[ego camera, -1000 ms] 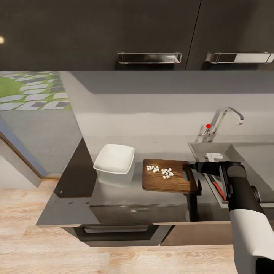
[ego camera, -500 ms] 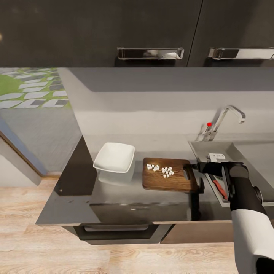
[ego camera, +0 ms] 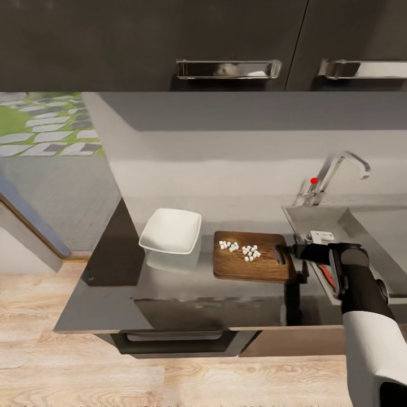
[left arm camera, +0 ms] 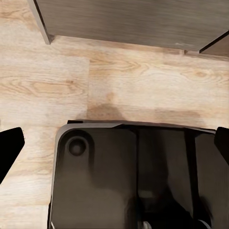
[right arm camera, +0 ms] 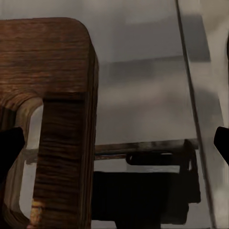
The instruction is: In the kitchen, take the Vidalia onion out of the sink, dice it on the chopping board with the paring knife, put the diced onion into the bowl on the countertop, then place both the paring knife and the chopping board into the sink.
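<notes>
A long grey glossy kitchen surface runs beneath dark upper cabinets with chrome handles, above a light wooden floor. On the surface sits a shallow white squarish bowl, and just beside it a brown wooden rectangular chopping board carrying a scatter of small white onion dice near its middle. To the board's right lies the grey steel sink with its chrome faucet and small red knob; a red-orange knife handle shows in the basin, partly hidden by the arm. The right claw is at the board's handle-slot end, its fingers spread wide to either side of the board's edge in the right wrist view. The left claw hangs spread wide above the floor.
</notes>
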You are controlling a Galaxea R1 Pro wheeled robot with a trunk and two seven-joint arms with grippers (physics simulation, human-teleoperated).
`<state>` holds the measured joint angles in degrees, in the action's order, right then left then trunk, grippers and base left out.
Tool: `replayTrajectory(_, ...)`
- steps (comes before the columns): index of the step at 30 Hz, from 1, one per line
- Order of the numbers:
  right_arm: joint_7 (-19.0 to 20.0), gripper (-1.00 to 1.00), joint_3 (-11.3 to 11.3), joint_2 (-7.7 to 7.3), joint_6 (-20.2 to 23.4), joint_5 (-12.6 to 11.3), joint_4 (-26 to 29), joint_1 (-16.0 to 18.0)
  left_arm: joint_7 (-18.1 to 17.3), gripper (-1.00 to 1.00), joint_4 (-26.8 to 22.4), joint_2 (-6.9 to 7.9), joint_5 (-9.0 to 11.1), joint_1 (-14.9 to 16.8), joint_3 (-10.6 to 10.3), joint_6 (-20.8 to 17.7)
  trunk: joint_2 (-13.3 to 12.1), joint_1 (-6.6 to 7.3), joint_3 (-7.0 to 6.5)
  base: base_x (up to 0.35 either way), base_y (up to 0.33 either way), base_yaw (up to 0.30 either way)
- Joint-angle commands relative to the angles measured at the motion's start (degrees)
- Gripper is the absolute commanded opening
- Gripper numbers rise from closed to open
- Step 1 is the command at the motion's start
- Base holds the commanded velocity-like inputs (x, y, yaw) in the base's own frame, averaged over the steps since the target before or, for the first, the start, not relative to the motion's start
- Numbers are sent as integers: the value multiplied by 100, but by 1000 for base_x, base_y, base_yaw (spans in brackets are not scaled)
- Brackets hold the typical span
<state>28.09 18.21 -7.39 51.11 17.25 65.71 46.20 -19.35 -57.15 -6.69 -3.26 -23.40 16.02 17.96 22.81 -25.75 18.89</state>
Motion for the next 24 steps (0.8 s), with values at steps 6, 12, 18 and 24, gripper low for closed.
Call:
replayTrajectory(6,57,100,3,4,13,53,-14,4,-34,100,-7,-7,-34,0,24,15,11,-3,64,0,52,0)
replayTrajectory(12,57,100,3,9,13,53,-67,5,-34,100,-7,-7,-34,2,24,15,11,-3,119,0,99,0)
replayTrajectory(18,64,100,5,3,-33,54,-78,4,-34,100,-7,-7,-34,2,24,15,11,-3,149,0,35,0)
replayTrajectory(24,53,100,7,-7,-39,74,-85,4,-34,100,-4,-7,-34,0,24,15,11,-3,150,0,1,0)
